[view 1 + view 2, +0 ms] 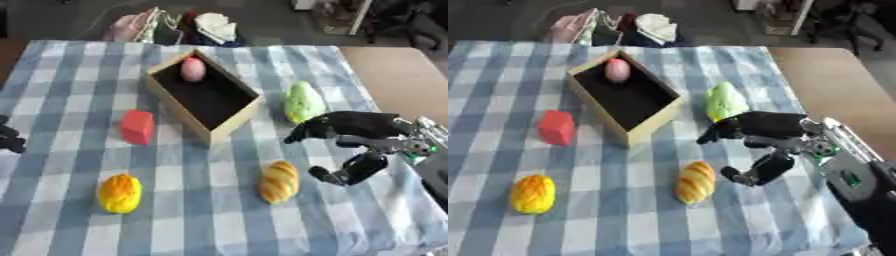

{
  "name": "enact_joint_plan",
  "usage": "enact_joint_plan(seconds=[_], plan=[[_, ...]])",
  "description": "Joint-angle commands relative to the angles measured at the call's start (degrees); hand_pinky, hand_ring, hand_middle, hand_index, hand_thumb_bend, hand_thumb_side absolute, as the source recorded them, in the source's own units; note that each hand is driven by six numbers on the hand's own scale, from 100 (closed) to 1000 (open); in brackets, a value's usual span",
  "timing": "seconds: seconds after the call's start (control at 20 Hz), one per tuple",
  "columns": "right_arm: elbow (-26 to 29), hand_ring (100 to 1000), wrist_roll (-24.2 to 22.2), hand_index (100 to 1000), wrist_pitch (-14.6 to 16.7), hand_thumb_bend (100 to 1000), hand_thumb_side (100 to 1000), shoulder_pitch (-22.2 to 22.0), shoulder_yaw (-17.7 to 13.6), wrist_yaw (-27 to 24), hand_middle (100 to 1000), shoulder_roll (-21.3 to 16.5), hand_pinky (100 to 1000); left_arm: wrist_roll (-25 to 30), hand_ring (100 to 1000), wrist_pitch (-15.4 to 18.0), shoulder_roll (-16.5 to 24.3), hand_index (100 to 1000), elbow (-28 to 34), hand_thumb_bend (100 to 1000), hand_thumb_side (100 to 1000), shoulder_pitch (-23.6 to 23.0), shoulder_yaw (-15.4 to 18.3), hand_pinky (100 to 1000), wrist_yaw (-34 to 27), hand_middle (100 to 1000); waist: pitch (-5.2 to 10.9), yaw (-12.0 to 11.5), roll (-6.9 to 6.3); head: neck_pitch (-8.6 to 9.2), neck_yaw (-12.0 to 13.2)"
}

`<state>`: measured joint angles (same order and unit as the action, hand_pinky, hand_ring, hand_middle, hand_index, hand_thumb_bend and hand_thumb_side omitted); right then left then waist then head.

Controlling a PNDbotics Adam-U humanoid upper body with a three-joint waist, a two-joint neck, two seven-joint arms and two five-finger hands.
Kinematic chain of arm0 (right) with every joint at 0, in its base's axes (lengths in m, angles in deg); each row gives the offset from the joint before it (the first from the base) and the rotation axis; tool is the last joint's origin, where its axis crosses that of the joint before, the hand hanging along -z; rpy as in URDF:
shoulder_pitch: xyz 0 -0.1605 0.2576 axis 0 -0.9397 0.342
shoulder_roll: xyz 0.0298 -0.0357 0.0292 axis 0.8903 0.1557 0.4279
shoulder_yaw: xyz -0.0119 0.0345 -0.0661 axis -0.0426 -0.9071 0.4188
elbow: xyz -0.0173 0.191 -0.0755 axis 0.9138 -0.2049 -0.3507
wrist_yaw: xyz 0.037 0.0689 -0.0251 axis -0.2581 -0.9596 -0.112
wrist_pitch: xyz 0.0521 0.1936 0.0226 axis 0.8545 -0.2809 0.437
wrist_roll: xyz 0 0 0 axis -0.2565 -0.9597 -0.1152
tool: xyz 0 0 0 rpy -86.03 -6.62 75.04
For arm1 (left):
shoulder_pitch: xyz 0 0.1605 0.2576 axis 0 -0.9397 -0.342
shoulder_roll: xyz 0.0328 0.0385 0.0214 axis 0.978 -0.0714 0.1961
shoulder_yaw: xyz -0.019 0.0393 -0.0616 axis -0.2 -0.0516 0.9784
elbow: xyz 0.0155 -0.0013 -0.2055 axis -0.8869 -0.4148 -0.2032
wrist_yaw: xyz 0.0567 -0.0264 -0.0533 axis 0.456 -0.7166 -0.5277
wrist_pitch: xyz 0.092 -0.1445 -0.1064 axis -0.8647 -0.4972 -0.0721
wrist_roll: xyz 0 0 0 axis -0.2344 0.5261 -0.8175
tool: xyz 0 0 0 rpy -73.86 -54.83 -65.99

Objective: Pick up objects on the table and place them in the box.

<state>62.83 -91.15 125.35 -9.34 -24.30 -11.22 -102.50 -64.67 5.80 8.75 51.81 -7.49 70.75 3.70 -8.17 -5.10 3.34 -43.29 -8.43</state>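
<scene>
The box [203,95], an open wooden one with a dark floor, stands askew on the blue-checked tablecloth [70,65], and a pink egg-shaped thing [192,69] lies in its far corner. My right hand [350,131] hangs just right of the orange bread-like piece [279,181], fingers and thumb spread and curved, holding nothing. The pale green thing [303,102] lies just beyond that hand. A red block [137,126] sits left of the box, a yellow-orange fruit [120,193] nearer me. My left hand [9,139] barely shows at the left edge; I cannot tell its state.
</scene>
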Motion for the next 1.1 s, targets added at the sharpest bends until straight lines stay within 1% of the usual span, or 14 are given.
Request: enact_joint_plan(seconds=[0.05, 0.45, 0.8, 0.9, 1.05, 1.1], plan=[[0.2, 791, -3.22, 919, 6.17, 192, 276, 1.27, 0.89, 4.15, 813, -0.92, 822, 0.33, 508, 0.14, 1.29, 731, 0.7, 100, 639, 0.38, -0.04, 725, 0.04, 546, 1.4, -0.11, 0.26, -0.22, -0.2], [-1.71, 802, -1.65, 897, 10.15, 244, 299, 2.52, 4.08, 11.85, 812, -0.39, 849, 0.6, 509, 0.15, 1.33, 732, 0.68, 100, 638, 0.45, -0.19, 725, 0.04, 547, 1.44, -0.32, 0.28, -0.33, -0.37], [-3.46, 803, -1.84, 884, 13.0, 248, 333, 3.69, 7.13, 17.33, 804, 0.5, 845, 0.76, 510, 0.19, 1.37, 733, 0.66, 100, 638, 0.52, -0.29, 725, 0.03, 547, 1.43, -0.48, 0.31, -0.32, -0.55], [-4.05, 802, -2.28, 882, 13.56, 238, 323, 3.89, 7.89, 18.18, 800, 0.67, 842, 0.79, 510, 0.18, 1.34, 732, 0.64, 100, 640, 0.51, -0.3, 725, 0.04, 547, 1.41, -0.53, 0.33, -0.29, -0.6], [-4.68, 796, -2.81, 853, 14.01, 219, 252, 4.14, 8.45, 19.12, 787, 0.93, 838, 0.84, 510, 0.13, 1.3, 733, 0.6, 100, 641, 0.45, -0.31, 725, 0.12, 547, 1.4, -0.6, 0.36, -0.34, -0.65], [-4.83, 791, -2.84, 829, 14.06, 210, 208, 4.23, 8.51, 19.31, 778, 1.03, 834, 0.84, 510, 0.13, 1.29, 732, 0.6, 100, 641, 0.44, -0.31, 724, 0.13, 547, 1.41, -0.6, 0.36, -0.33, -0.66]])
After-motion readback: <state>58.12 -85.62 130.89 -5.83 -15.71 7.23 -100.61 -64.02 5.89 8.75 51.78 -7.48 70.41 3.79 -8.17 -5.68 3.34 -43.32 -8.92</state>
